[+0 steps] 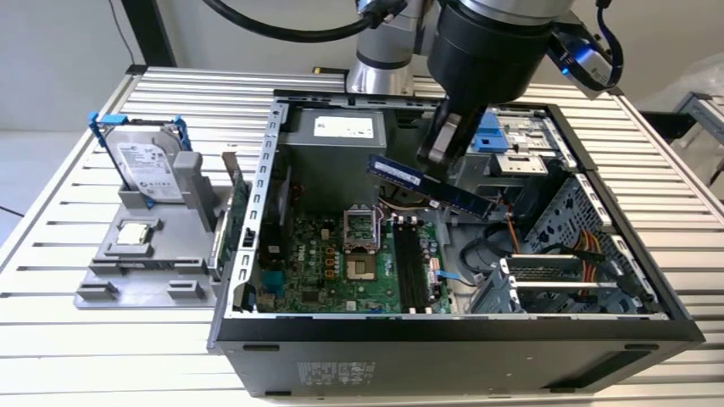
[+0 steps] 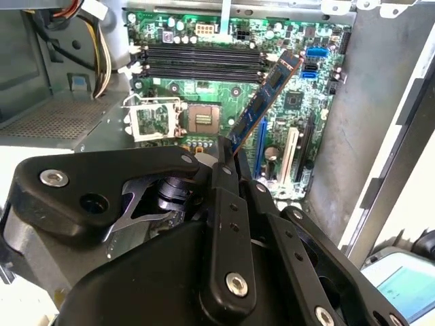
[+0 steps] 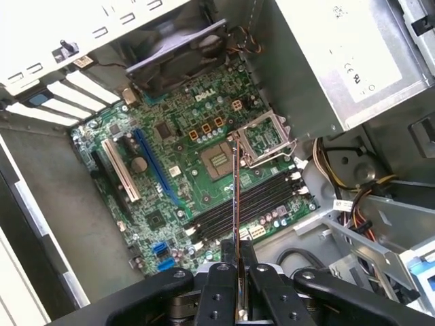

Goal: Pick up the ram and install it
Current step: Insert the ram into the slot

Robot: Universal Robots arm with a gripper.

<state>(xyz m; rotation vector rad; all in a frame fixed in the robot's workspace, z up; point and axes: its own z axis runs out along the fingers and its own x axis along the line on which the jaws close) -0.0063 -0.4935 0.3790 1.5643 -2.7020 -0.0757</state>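
The gripper (image 1: pixel 437 154) hangs over the open computer case (image 1: pixel 453 335), and its fingers (image 3: pixel 219 280) are closed on the ram (image 1: pixel 436 183). They pinch one long edge of the stick, near its middle. In the exterior view the ram is in the air above the inside of the case and it is tilted: the end toward the exterior view's left is higher, the other end goes down toward the exterior view's right.

In the first wrist view the ram (image 3: pixel 236 197) is seen edge-on, as a thin line that rises from between the two dark fingers. Behind it lies the green motherboard (image 3: pixel 170 170). In the second wrist view the ram (image 2: pixel 266 100) shows its flat side and points away from the gripper (image 2: pixel 225 153) at an angle.

The long black memory slots (image 2: pixel 197 61) lie on the motherboard beside the processor socket (image 2: pixel 204 121). The ram is not seated in them – it is above the board and apart from it, and it does not lie along the slots.

Outside the case, toward the exterior view's left, a grey stand (image 1: pixel 147 271) is on the slatted table (image 1: pixel 68 356). On the stand a silver hard drive (image 1: pixel 147 165) in a blue frame is upright, and a small square processor chip (image 1: pixel 136 235) lies flat in front of it.
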